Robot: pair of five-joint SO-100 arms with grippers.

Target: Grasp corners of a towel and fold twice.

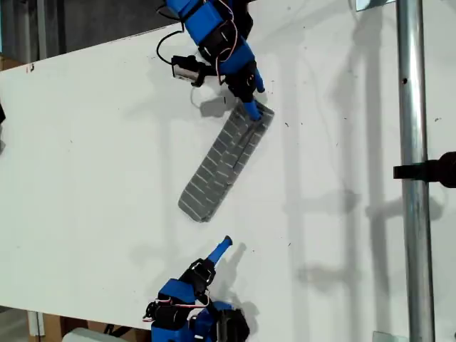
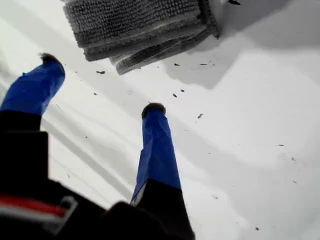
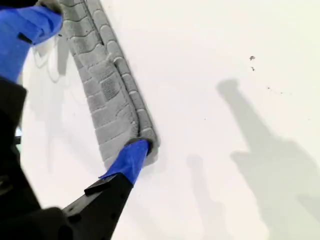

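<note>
The towel (image 1: 224, 160) lies on the white table (image 1: 92, 157) as a long narrow folded strip, slanting from upper right to lower left in the exterior view. My second gripper (image 1: 251, 100) is at its upper end, open. In the second wrist view one fingertip (image 3: 136, 150) hovers above the towel's (image 3: 107, 90) end corner and the other finger (image 3: 30, 25) is beside the strip. My first gripper (image 2: 101, 84) is open and empty, just short of the towel's (image 2: 135, 25) layered lower end. In the exterior view that gripper (image 1: 214, 258) sits below the strip's lower corners (image 1: 196, 210).
A vertical metal pole (image 1: 413, 171) with a black clamp (image 1: 431, 171) runs down the exterior view's right. The second arm's small camera (image 1: 187, 68) juts out beside its wrist. The table's far edge (image 1: 85, 48) slants across the top of the exterior view.
</note>
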